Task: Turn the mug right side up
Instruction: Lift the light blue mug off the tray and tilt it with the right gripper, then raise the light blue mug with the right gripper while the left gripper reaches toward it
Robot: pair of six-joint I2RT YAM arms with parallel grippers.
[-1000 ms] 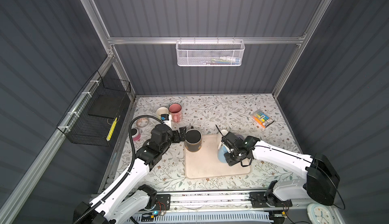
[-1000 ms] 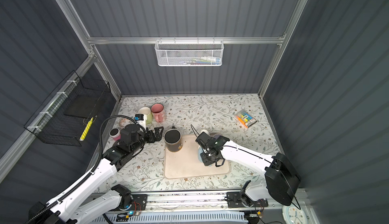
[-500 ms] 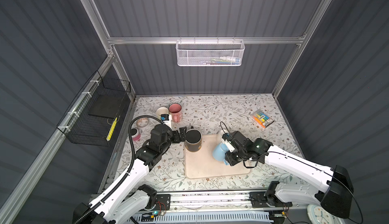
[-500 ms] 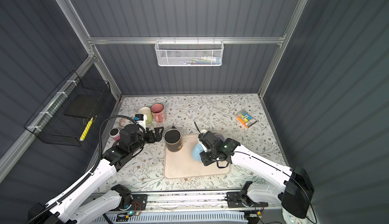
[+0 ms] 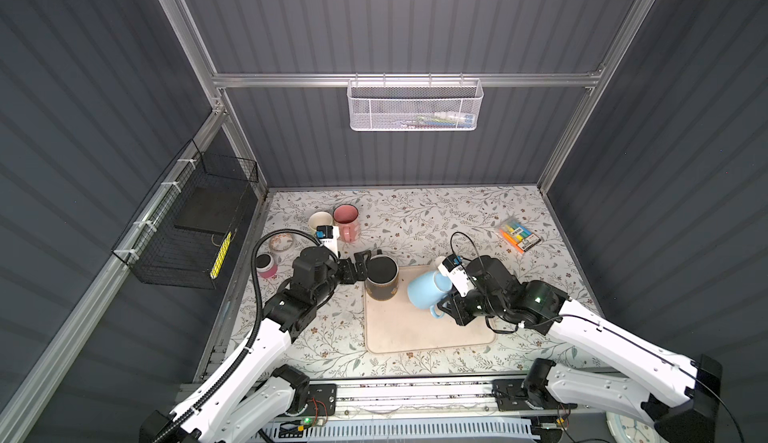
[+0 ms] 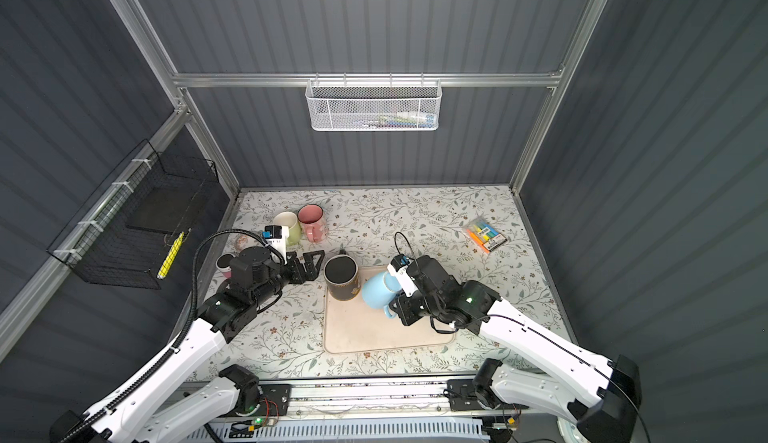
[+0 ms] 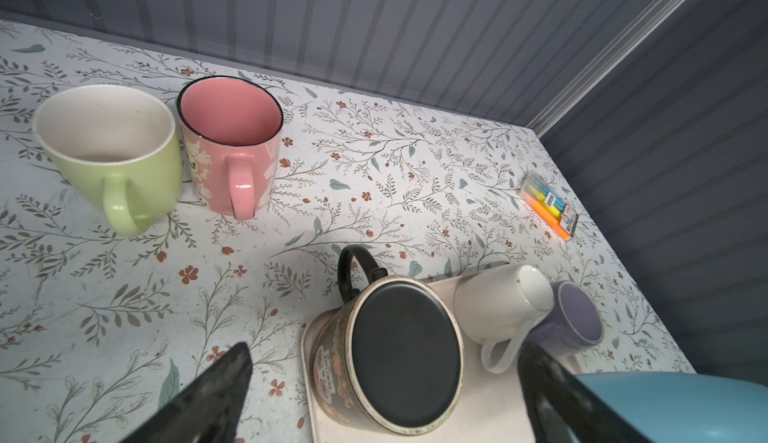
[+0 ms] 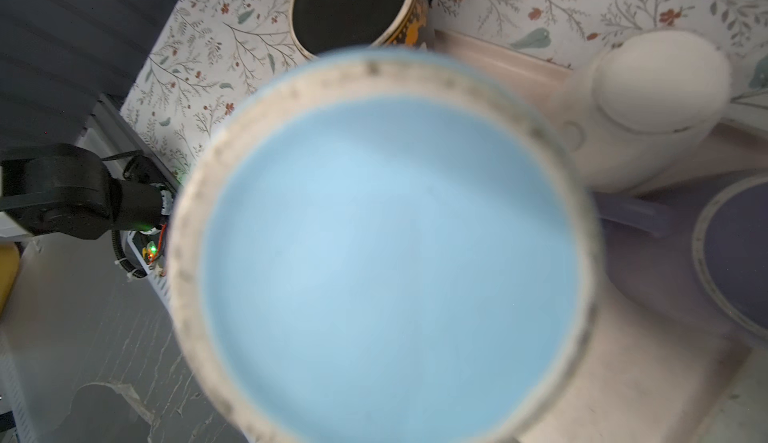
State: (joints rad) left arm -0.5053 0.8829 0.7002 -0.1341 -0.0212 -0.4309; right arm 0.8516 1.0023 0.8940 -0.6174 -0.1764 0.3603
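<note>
My right gripper (image 5: 448,307) (image 6: 400,308) is shut on the light blue mug (image 5: 426,291) (image 6: 378,289), near its handle. The mug hangs tilted on its side above the beige mat (image 5: 415,333), its mouth pointing toward the left arm. In the right wrist view that blurred base (image 8: 386,254) fills the frame and hides the jaws. My left gripper (image 5: 359,268) (image 7: 384,349) stands open and empty beside a black mug (image 5: 381,281) (image 7: 399,357), which sits upside down on the mat's back left corner.
A white mug (image 7: 503,308) and a purple mug (image 7: 577,320) sit upside down at the mat's back edge. Green (image 5: 320,222) and pink (image 5: 347,220) mugs stand upright at the back left. A highlighter pack (image 5: 518,235) lies at the right, a tape roll (image 5: 281,242) at the left.
The right gripper has lifted the blue mug off the mat and swung it left, tipping it onto its side. The left arm has not moved.
</note>
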